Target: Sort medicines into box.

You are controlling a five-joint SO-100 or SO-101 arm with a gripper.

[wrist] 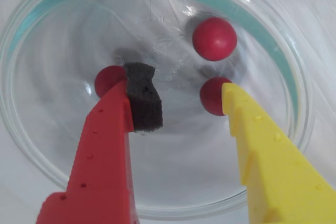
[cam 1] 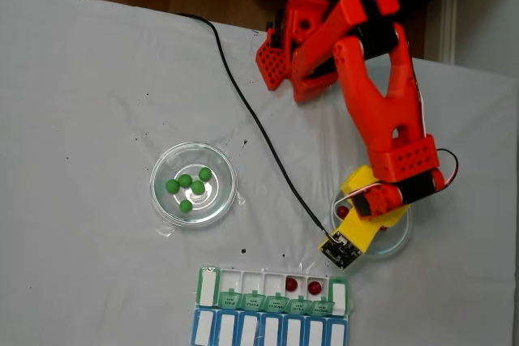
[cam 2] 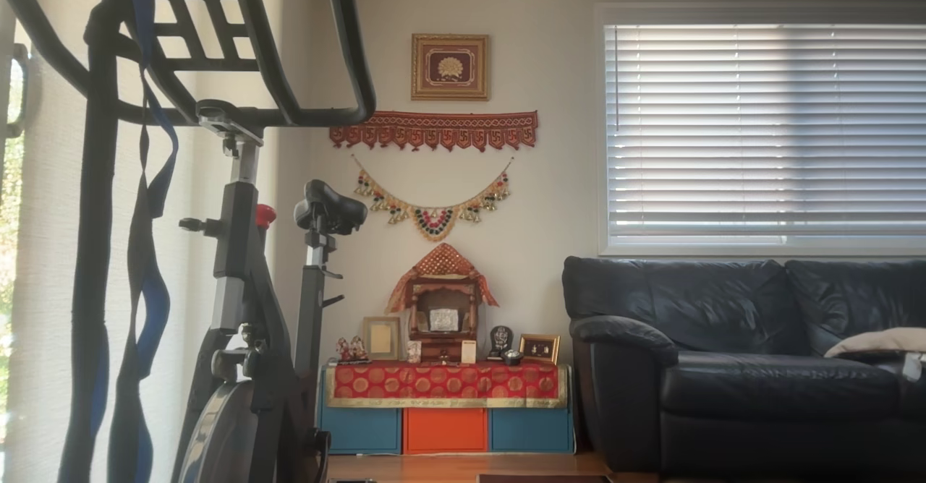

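Living room, seen from low down

Exercise bike (cam 2: 246,309) near left; black sofa (cam 2: 752,367) right under a blinded window (cam 2: 763,129); small shrine (cam 2: 443,317) far centre.

Beige wall (cam 2: 550,201), blinded window (cam 2: 759,129), black sofa (cam 2: 745,353), exercise bike (cam 2: 253,309), apparently wooden floor (cam 2: 463,466).

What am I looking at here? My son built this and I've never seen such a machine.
It is a small orange robot arm on a white table, seen from above in the fixed view. The wrist view looks along its open gripper, one red finger and one yellow, down into a glass dish with three red balls. It holds nothing. Another dish holds five green balls. The pill box already has two red balls. The other view shows a living room.
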